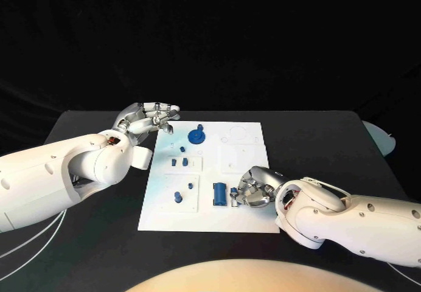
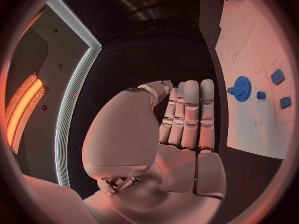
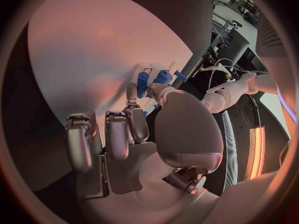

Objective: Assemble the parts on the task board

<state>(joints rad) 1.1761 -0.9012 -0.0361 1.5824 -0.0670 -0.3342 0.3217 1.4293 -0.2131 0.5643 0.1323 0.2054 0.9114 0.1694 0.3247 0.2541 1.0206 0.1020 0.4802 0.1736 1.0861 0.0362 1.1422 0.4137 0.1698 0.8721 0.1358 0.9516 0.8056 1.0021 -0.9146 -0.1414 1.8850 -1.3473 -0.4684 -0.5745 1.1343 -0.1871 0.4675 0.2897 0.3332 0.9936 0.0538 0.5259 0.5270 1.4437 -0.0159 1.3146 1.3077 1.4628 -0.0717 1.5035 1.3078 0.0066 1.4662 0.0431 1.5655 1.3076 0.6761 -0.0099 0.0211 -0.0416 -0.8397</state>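
The white task board (image 1: 241, 216) lies in the middle of the black table. On it stand a blue gear (image 1: 198, 135) (image 2: 241, 88), several small blue parts (image 1: 180, 162) and a longer blue block (image 1: 218, 193). My right hand (image 1: 255, 188) hovers over the board's near right part. Its thumb and one finger (image 3: 131, 100) close around a small blue peg (image 1: 234, 196) (image 3: 142, 84) right beside the block. My left hand (image 1: 149, 117) (image 2: 181, 129) hovers off the board's far left corner, fingers straight and side by side, holding nothing.
A pale round object (image 1: 382, 137) sits at the table's right edge. White cables (image 1: 35, 240) curve over the table's near left. The board's far right area (image 1: 238, 143) carries only outlines and no parts.
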